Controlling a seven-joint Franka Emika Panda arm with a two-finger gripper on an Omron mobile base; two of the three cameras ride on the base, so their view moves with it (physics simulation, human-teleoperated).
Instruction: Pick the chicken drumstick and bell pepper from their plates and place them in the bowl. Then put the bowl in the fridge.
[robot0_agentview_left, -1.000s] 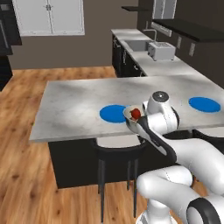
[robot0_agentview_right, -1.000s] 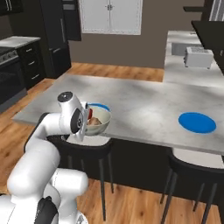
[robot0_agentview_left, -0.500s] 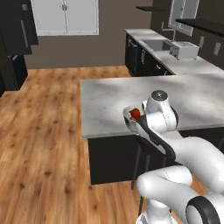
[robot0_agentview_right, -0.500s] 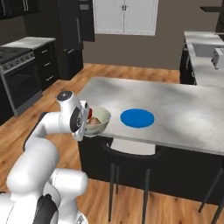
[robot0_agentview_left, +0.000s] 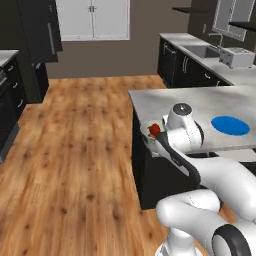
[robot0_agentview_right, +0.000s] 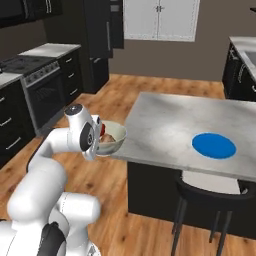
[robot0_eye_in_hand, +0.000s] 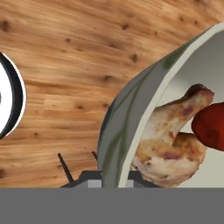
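Off the tabletop's (robot0_agentview_right: 165, 125) corner, above the wooden floor (robot0_agentview_left: 75, 150), the fingers (robot0_eye_in_hand: 111, 179) gripped the bowl's (robot0_agentview_right: 114, 137) rim, chicken drumstick (robot0_eye_in_hand: 170, 144) and bell pepper (robot0_eye_in_hand: 211, 127) inside.

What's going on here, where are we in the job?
The end effector grips the bowl by its rim and holds it in the air off the corner of the island, above the wood floor. The drumstick and pepper lie inside it, touching. One blue plate sits bare on the island. Both pickups look done; the fridge step remains.
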